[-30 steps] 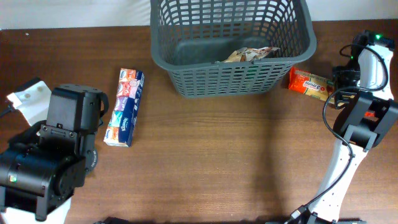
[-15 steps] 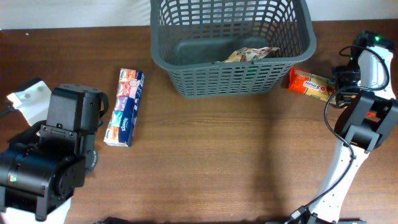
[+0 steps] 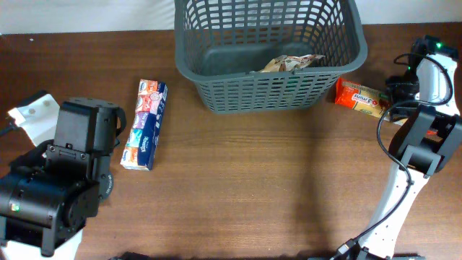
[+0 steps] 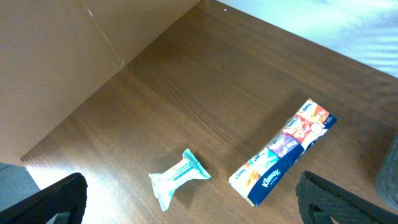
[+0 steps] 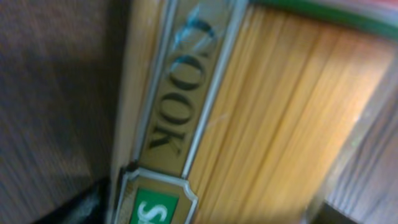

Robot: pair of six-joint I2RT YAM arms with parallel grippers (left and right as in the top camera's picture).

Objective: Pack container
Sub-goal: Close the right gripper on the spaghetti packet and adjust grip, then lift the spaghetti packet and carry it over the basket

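Basket sits at 12 o'clock on table, wrapper inside. Right claw is at orange pkt, basket's 3 o'clock; can't tell its grip. Left claw is spread wide. Tissue pack lies at basket's 8 o'clock.

One basket — one crinkly packet inside it. On the table: one tissue pack, one orange packet — and one teal sachet.

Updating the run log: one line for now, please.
right gripper: at orange spaghetti packet, grip unclear | packet: on wooden table beside dark grey plastic basket | left gripper: open
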